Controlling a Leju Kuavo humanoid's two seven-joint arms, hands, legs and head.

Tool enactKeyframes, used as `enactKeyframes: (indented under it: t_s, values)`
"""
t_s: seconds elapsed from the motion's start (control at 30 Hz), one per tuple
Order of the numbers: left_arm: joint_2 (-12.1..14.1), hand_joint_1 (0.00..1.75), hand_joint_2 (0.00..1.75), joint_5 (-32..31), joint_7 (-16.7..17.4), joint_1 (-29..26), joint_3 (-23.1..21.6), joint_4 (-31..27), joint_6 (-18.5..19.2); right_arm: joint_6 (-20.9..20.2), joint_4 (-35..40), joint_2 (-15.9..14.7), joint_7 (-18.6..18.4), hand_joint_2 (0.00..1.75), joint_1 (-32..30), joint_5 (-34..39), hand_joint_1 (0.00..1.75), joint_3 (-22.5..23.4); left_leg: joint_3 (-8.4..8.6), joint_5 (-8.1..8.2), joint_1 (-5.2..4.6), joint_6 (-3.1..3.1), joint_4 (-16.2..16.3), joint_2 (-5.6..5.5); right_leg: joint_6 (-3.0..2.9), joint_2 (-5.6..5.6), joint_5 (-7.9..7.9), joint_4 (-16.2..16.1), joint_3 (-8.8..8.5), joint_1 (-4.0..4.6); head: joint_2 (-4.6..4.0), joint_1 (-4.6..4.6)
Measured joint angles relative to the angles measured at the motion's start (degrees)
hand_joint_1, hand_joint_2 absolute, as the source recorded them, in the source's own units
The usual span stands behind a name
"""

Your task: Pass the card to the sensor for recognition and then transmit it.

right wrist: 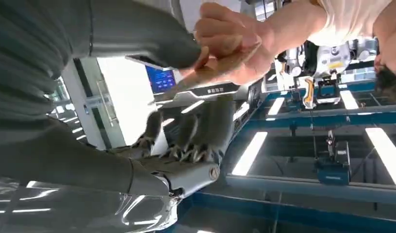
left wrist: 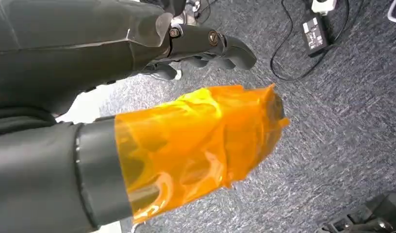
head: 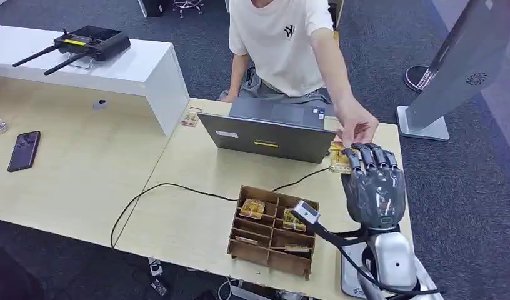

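head view: the right robot hand [head: 372, 181] is raised at the far right of the tabletop [head: 177, 187], fingers up. the card [head: 338, 157] sits just left of its fingertips, and a person's hand [head: 355, 128] reaches it from the far side.

right wrist view: the card [right wrist: 213, 73] lies edge-on between robot thumb and person's fingers; whether the robot hand grips it i cannot tell.

left wrist view: the left robot hand [left wrist: 196, 48] hangs over carpet, open, empty.

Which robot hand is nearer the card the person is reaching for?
Right. The right hand is raised at the card, fingertips beside it, where the person's hand reaches. The left hand hangs over carpet, away from the table.
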State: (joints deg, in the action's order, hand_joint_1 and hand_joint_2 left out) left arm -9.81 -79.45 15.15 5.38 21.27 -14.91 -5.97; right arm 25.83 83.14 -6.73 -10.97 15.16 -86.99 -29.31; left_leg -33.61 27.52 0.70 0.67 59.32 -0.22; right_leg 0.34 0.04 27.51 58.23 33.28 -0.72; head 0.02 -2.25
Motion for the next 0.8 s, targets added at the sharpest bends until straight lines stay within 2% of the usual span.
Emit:
enactKeyframes:
  t_s: [0.43,0.8]
  values:
    - [0.0,0.0,0.0,-0.1,0.5,-0.1,-0.9,-0.8,0.1,-0.7,0.8,0.5,0.0,1.75,-2.3,0.4,1.75,3.5,0.0,0.0,0.0,0.0,0.0,0.0,0.0,0.0,0.0,0.0,0.0,0.0,0.0,0.0]
    - [0.0,0.0,0.0,-0.1,0.5,-0.2,-0.9,-0.9,0.1,-0.7,1.1,0.6,0.0,1.75,-3.0,0.4,1.75,3.9,0.0,0.0,0.0,0.0,0.0,0.0,0.0,0.01,0.0,0.0,0.0,0.0,0.0,0.0]
